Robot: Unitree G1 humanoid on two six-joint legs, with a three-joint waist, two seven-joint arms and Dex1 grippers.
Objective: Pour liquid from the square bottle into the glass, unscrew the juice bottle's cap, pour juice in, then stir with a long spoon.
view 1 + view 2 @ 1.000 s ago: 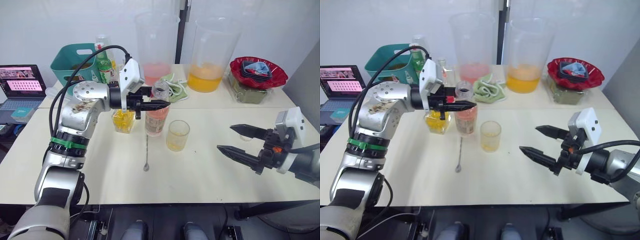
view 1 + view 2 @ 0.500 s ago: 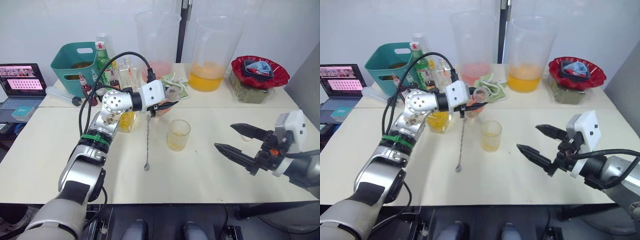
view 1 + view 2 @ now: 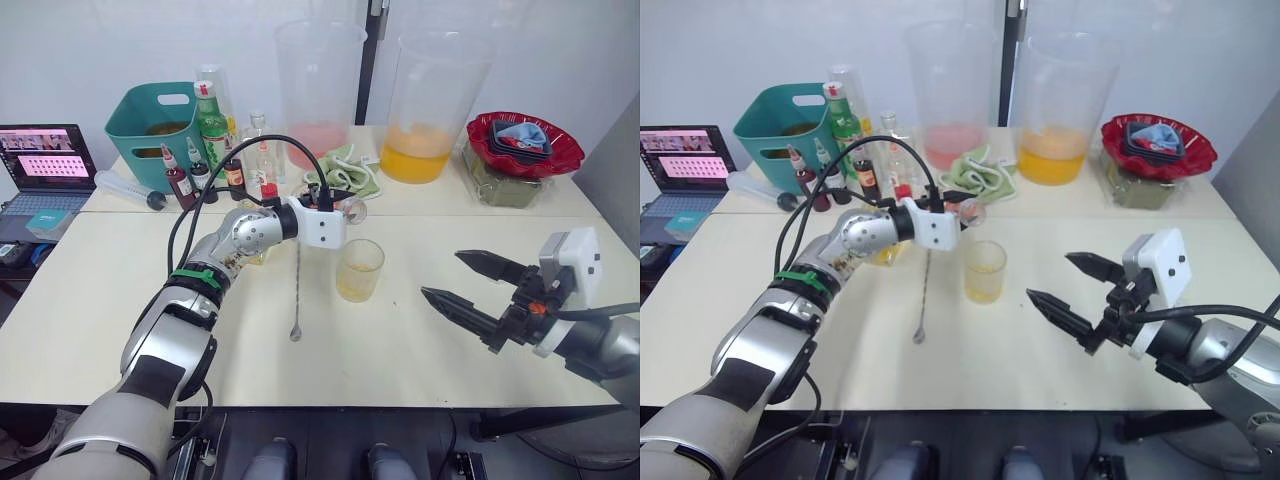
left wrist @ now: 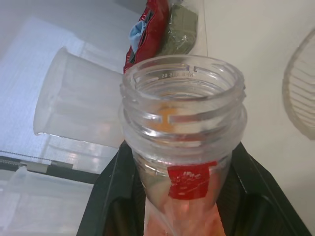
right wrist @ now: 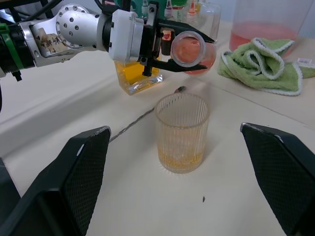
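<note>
My left gripper (image 3: 338, 208) is shut on the juice bottle (image 5: 189, 49), which lies tipped almost level. Its open, capless mouth (image 4: 182, 88) points at the glass from just above and behind the rim. Pinkish-red juice fills its body, and I see no stream leaving it. The ribbed glass (image 3: 360, 270) stands mid-table with a little yellow liquid at the bottom. The square bottle (image 5: 138, 76) of yellow liquid stands behind my left forearm. A long spoon (image 3: 296, 290) lies flat on the table left of the glass. My right gripper (image 3: 441, 274) hovers open to the right of the glass, holding nothing.
At the back stand two tall clear pitchers, one with pink liquid (image 3: 315, 90), one with orange (image 3: 430, 100). A green cloth (image 3: 345, 170) lies between them. There is also a red bowl (image 3: 525, 140), a teal basket (image 3: 160, 120), several small bottles and a laptop (image 3: 45, 165).
My left arm has come down and stretched forward, turning the juice bottle from upright to almost level with its mouth toward the glass. My right gripper has barely moved.
</note>
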